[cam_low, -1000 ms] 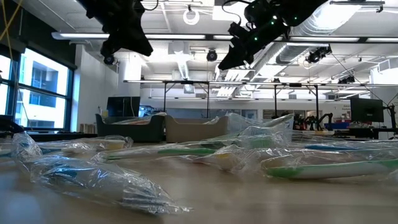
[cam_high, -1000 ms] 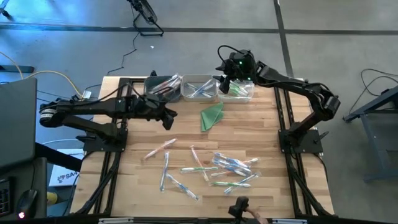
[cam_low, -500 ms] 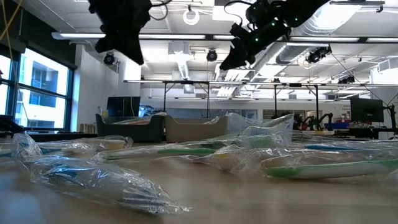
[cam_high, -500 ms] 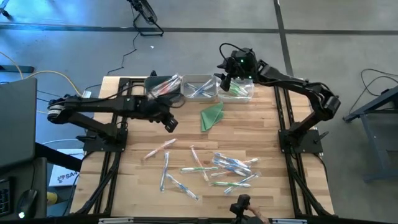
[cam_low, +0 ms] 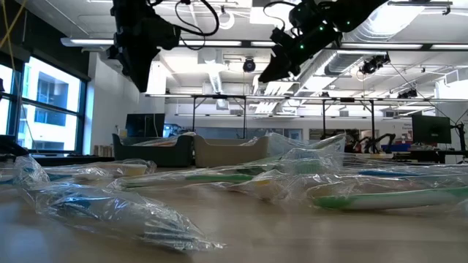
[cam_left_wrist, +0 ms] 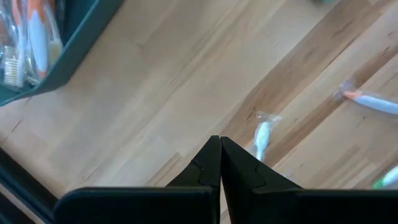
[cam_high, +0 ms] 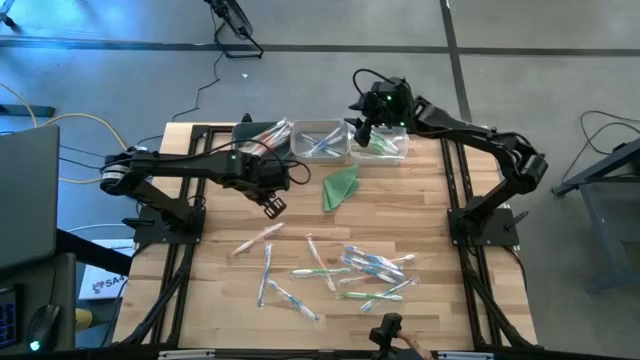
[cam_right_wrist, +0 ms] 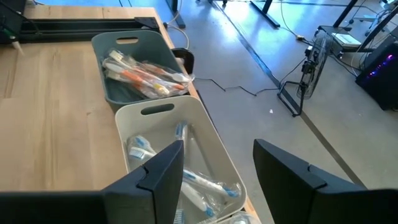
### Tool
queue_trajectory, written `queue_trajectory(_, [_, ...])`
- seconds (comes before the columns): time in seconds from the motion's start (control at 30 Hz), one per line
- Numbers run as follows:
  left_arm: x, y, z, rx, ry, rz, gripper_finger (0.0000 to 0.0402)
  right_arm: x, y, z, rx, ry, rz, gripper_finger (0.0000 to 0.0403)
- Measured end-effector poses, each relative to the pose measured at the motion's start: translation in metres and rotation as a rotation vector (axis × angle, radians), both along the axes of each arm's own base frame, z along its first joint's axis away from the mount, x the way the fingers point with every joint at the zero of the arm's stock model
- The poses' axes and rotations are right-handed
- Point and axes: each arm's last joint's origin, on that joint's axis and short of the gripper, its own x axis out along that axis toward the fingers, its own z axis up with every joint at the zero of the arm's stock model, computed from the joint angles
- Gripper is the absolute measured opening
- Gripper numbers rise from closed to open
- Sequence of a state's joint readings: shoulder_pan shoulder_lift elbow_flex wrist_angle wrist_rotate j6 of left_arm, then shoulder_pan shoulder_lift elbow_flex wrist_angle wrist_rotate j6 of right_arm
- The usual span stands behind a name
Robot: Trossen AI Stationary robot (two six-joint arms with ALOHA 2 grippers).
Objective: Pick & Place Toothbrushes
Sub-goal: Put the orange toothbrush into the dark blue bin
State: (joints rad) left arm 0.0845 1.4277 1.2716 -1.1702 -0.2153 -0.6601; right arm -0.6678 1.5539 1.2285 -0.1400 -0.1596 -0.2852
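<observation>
Toothbrushes (cam_high: 345,268): about dozen loose; three bins (cam_high: 320,141).

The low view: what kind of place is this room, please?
Probably a robotics lab or workshop: exposed ceiling ducts, metal frame rigs behind the wooden table, and cables on the concrete floor.

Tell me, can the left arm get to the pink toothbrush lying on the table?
Probably yes. The left gripper hangs shut and empty above bare wood, and the pink toothbrush lies just past it with nothing between them. It would need to open its fingers first.
</observation>
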Motion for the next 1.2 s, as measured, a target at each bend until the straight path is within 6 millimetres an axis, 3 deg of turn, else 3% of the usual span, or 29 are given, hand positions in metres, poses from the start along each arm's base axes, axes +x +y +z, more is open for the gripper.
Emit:
queue_trajectory(0.67, [0.0041,0.0,-0.0014,-0.012,-0.02,-0.001,0.0004,0.0,0.0,0.0,0.0,0.0,0.0,0.0188])
queue_trajectory(1.0, [0.004,0.0001,-0.0015,-0.011,-0.019,-0.002,0.0089,-0.0001,-0.0001,0.0,0.0,0.0,0.0,0.0188])
queue_trajectory(1.2, [0.0078,0.0004,-0.0004,-0.007,-0.06,-0.003,0.0107,0.0,0.0,0.0,-0.001,0.001,0.001,0.0188])
